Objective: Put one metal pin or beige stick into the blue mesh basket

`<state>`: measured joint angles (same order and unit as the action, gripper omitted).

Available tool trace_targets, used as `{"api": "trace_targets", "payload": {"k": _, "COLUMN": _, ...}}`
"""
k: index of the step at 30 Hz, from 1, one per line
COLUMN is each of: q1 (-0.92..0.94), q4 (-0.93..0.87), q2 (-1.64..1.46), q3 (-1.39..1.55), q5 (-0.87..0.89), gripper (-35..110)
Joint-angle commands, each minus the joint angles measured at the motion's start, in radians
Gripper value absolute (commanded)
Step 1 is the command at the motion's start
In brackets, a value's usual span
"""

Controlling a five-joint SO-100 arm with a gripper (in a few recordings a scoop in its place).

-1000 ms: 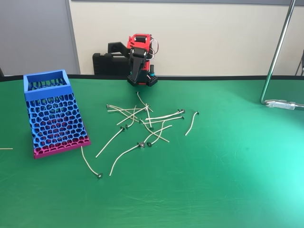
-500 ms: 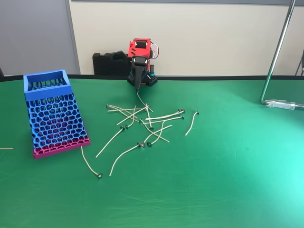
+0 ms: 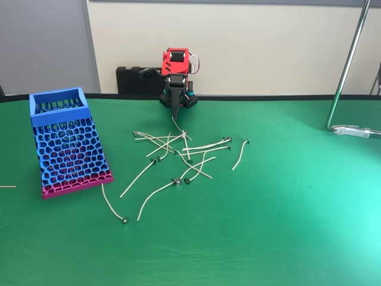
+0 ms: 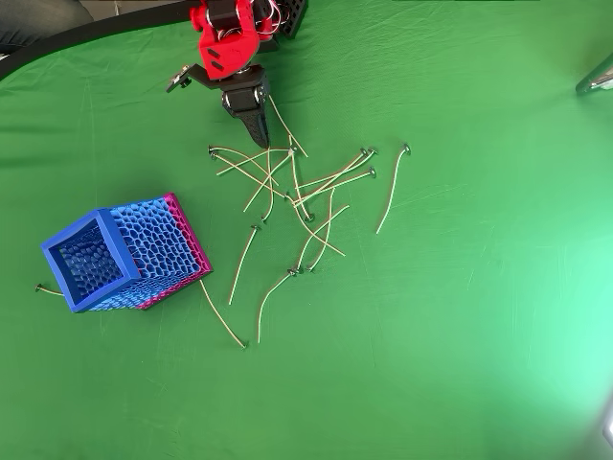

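- My gripper [image 3: 175,113] [image 4: 261,140] points down at the green table [image 3: 286,202] [image 4: 479,287], just at the far edge of the pile of sticks [image 3: 181,152] [image 4: 302,196].
- My two fingers look pressed close together, like one dark point. They hold nothing.
- One thin beige stick [image 3: 178,126] [image 4: 284,125] starts right by my gripper's tip and runs back toward the pile.
- The blue mesh basket [image 3: 68,143] [image 4: 124,251] stands well apart from the pile, to its left in the fixed view. It has a pink band at the bottom.
- In the overhead view the basket's open top faces up. I cannot tell what is inside.
- One stick with a metal end [image 3: 113,205] [image 4: 222,316] lies just beside the basket, on the pile's side.
- Another small stick [image 4: 48,289] lies by the basket's other side.
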<state>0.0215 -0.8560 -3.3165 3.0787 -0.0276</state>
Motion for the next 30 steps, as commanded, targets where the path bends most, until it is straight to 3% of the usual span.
{"api": "trace_targets", "payload": {"k": 1, "q1": -0.005, "q4": -0.006, "q2": -0.008, "q3": 0.005, "q5": 0.005, "gripper": 3}}
{"api": "trace_targets", "payload": {"k": 30, "q1": -0.005, "q4": -0.006, "q2": -0.008, "q3": 0.005, "q5": 0.006, "gripper": 1}}
